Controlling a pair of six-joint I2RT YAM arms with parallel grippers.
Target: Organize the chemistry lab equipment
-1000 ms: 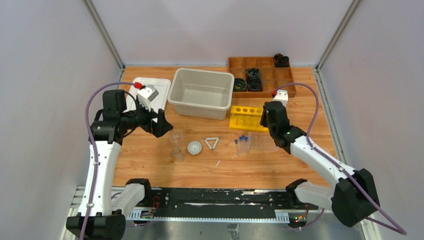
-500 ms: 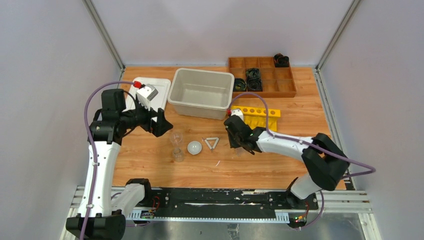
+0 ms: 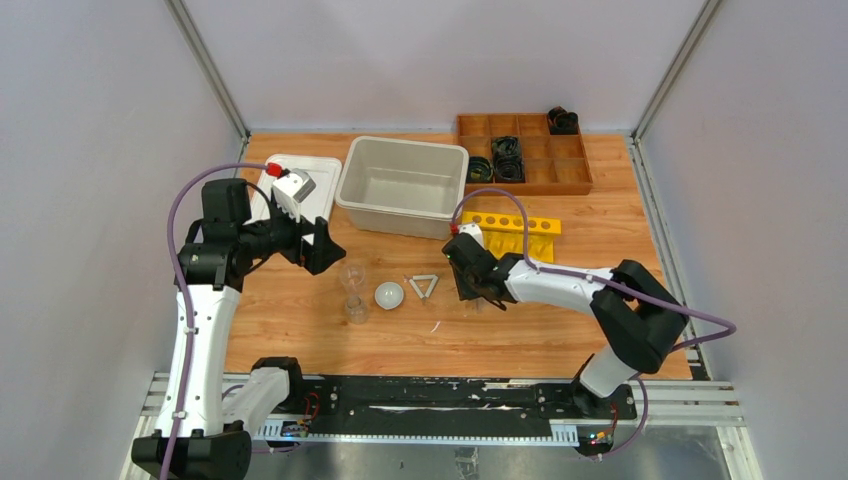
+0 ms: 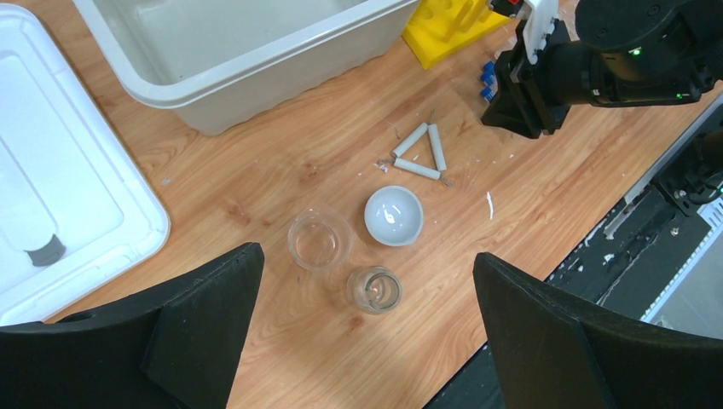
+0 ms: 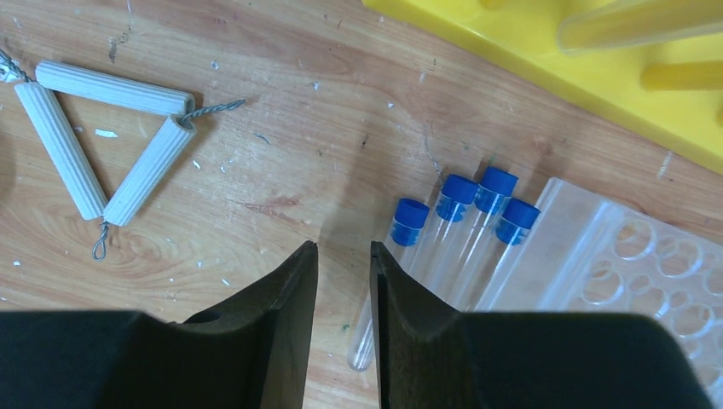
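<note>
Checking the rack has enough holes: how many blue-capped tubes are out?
4 tubes, lying side by side on the table between the yellow rack and the right pincer; its fingers may hide more.

— How is the light falling?

— It is coming down softly from overhead and spreading evenly. The orange-brown wooden tabletop (image 3: 300, 330) is showing bright, with only faint shadows hugging things.

— Any glare?

— In the left wrist view the white round dish (image 4: 394, 216) is glinting near its centre, and the small clear glass beakers (image 4: 320, 240) are catching pale rings.

— And focus?

— In the right wrist view the yellow plastic rack (image 5: 546, 60) toward 1 o'clock is going soft, while the blue-capped clear tubes (image 5: 460, 213) are reading crisp.
</note>
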